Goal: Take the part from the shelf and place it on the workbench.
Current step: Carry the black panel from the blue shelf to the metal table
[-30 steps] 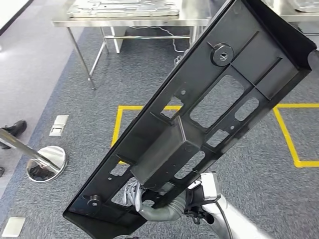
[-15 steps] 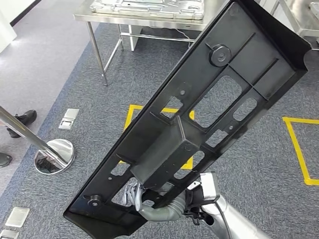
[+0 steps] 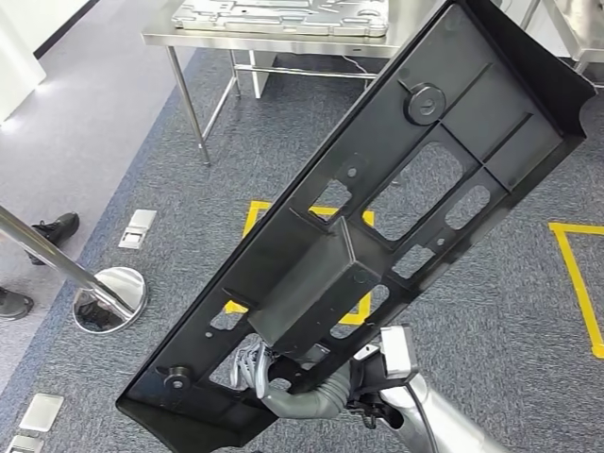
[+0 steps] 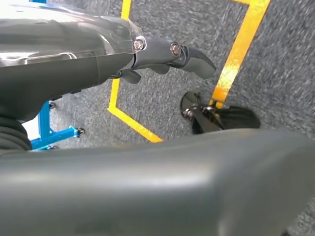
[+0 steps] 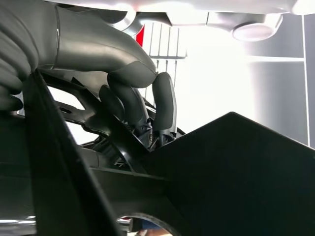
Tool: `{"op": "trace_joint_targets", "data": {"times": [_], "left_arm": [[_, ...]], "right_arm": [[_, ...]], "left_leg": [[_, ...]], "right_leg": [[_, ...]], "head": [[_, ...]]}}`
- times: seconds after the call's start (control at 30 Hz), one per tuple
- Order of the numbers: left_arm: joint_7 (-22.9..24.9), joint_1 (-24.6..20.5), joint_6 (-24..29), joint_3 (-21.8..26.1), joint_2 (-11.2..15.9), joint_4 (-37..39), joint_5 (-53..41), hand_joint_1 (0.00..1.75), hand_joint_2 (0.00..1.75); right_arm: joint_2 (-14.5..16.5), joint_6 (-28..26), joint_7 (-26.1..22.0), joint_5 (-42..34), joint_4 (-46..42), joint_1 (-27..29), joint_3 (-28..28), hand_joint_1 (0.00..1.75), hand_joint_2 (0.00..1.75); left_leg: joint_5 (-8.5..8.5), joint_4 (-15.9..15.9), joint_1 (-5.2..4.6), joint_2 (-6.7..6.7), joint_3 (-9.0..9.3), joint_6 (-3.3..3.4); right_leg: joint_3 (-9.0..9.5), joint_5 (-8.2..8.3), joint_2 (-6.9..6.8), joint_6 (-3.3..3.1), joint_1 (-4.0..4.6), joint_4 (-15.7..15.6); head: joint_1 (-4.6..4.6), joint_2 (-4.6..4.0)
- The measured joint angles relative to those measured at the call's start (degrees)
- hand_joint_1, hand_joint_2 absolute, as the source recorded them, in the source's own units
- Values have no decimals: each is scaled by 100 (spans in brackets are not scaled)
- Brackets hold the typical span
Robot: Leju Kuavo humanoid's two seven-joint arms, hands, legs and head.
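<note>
1. Above the carpet, the right hand [image 3: 285, 382] grips the long black part [image 3: 356, 236] near its lower end, tilted.
2. Left hand [image 4: 163, 51]: empty, fingers apart.
3. The one-handed hold risks slipping before the workbench [image 3: 271, 38].

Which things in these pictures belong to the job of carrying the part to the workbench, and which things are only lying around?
Part of the job:
- black part, tilted
- right hand, gripping the part from beneath
- steel workbench ahead

Just lying about:
- grey moulded panel on the workbench
- yellow floor tape
- chrome post base
- floor socket plate
- a person's shoe
</note>
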Motion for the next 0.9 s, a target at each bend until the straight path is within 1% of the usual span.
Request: {"op": "trace_joint_targets", "data": {"times": [0.03, 0.07, 0.1, 0.13, 0.17, 0.2, 0.23, 0.3, 0.33, 0.37, 0.5, 0.6, 0.67, 0.9], "left_arm": [[4, 3, 0, 0, 0, 0, -1, 0, 175], [7, 5, -1, 1, 0, 0, -1, 0, 175], [10, 2, -2, 1, 0, 0, -2, 0, 175], [16, -2, -3, 2, 0, 0, -1, 0, 175], [26, -5, -3, 3, 0, 0, -1, 0, 175], [37, -5, -4, 4, 0, 0, 0, 0, 175], [47, 1, -6, 7, -3, 0, 1, 0, 175], [57, 17, -10, 14, -9, 0, 1, 0, 175], [58, 18, -15, 17, -12, 0, 1, 0, 175], [60, 13, -21, 21, -12, 0, 1, 0, 175], [76, -2, -46, 52, -15, 0, 1, 0, 175], [85, -3, -54, 75, -15, 0, 1, 0, 175], [87, -3, -54, 84, -15, 0, 1, 0, 175], [102, -2, -63, 96, -15, 0, 1, 0, 175]], "right_arm": [[9, -5, 1, 3, -1, 2, -9, 175, 175], [18, -7, 1, 4, -1, 2, -19, 175, 175], [26, -7, 1, 4, -2, 0, -29, 175, 175], [32, -6, 1, 5, -3, -1, -38, 175, 175], [34, -5, 1, 7, -4, 0, -47, 175, 175], [35, -5, 1, 9, -7, 1, -56, 175, 175], [36, -4, 1, 11, -11, 2, -65, 175, 175], [36, -4, 1, 12, -22, -2, -78, 175, 175], [36, -3, 1, 11, -27, -5, -80, 175, 175], [36, -3, 1, 11, -30, -7, -81, 175, 175], [36, 2, 1, 6, -31, -6, -82, 175, 175], [36, 2, 1, 4, -32, -6, -82, 175, 175], [37, 2, 1, 4, -31, -5, -84, 175, 175], [38, 2, 1, 2, -31, -4, -83, 175, 175]], "left_leg": [[221, -291, 10, 1, 108, 7], [451, -684, 16, 4, 274, 19], [615, -1024, 7, 5, 427, 35], [693, -1274, -5, 8, 539, 60], [691, -1383, -19, 8, 587, 83], [663, -1411, -36, 7, 596, 107], [651, -1440, -34, 7, 602, 120], [657, -1469, -31, 5, 609, 121], [659, -1477, -27, 5, 613, 117], [655, -1477, -31, 4, 615, 124], [643, -1475, -39, 5, 617, 149], [638, -1472, -47, 5, 617, 170], [638, -1470, -51, 5, 618, 173], [638, -1476, -41, 5, 642, 172]], "right_leg": [[29, -20, 2, 14, -3, 0], [62, -44, 3, 36, -6, -2], [89, -65, 4, 61, 0, -3], [103, -81, 5, 92, 5, -5], [105, -90, 4, 122, 11, -10], [108, -89, 2, 152, 17, -24], [113, -93, 0, 151, 17, -35], [141, -95, -9, 105, 19, -67], [153, -96, -11, 73, 21, -79], [164, -88, -13, 68, 21, -100], [193, -57, -11, 118, 19, -167], [199, -48, -11, 172, 14, -184], [199, -48, -11, 202, 8, -187], [211, -53, -10, 215, 21, -185]], "head": [[0, 0], [0, 0], [-1, 0], [-1, 0], [0, 0], [0, 0], [2, 0], [4, 0], [6, 0], [7, 0], [7, 0], [7, 0], [7, 0], [7, 0]]}}
